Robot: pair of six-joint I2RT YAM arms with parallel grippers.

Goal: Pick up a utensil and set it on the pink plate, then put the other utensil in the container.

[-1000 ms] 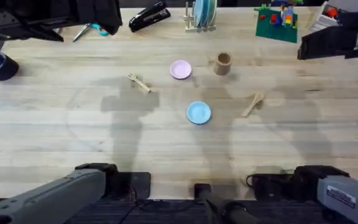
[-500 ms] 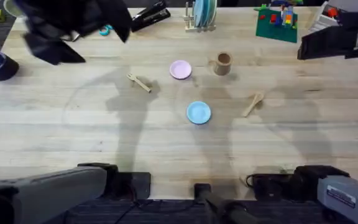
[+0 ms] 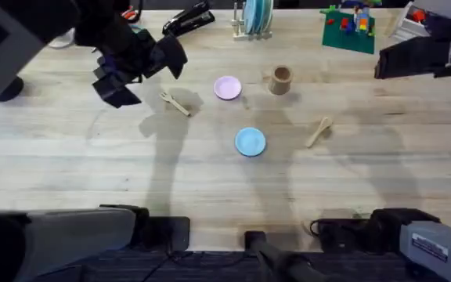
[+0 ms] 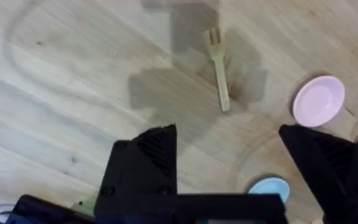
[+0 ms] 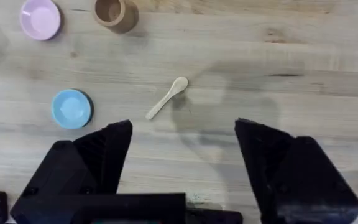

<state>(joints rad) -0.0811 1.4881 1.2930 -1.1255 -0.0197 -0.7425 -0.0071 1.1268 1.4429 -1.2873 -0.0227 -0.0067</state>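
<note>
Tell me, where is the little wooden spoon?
In the overhead view the spoon lies flat on the table's right side, right of the blue plate, below the wooden cup.

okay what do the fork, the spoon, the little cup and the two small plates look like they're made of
The fork and spoon look like pale, unfinished wood, matte and close in tone to the table. The cup seems to be darker tan wood, with no gloss showing. The pink plate and blue plate have flat, even colour, so painted wood or plastic; the views can't settle which.
</note>
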